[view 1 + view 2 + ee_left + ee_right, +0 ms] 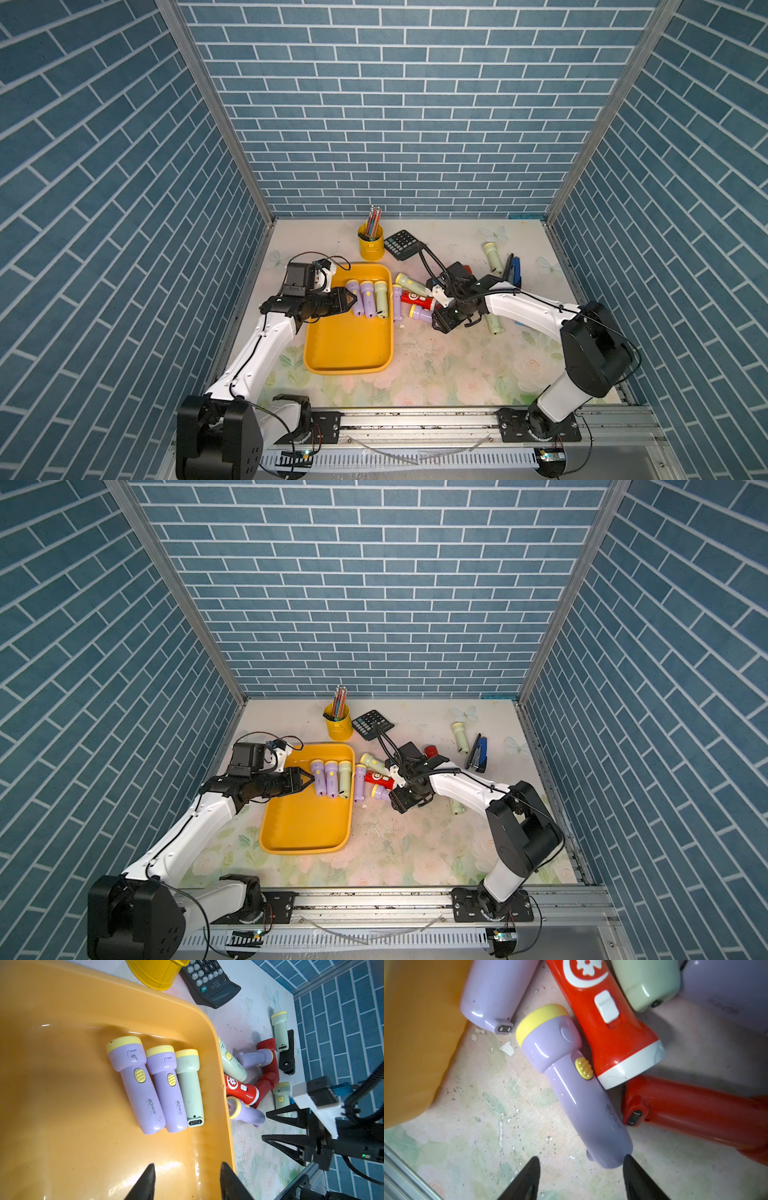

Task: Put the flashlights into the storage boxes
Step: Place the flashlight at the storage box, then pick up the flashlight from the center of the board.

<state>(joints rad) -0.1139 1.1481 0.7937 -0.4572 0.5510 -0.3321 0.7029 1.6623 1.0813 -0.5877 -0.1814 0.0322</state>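
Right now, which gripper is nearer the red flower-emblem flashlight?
Right. The right gripper hovers beside the red flower-emblem flashlight; the left gripper is over the orange tray, across its rim.

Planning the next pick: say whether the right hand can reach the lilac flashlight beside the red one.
Probably yes: the open right hand is at the lilac flashlight's bare tail; red flashlights crowd it farther up.
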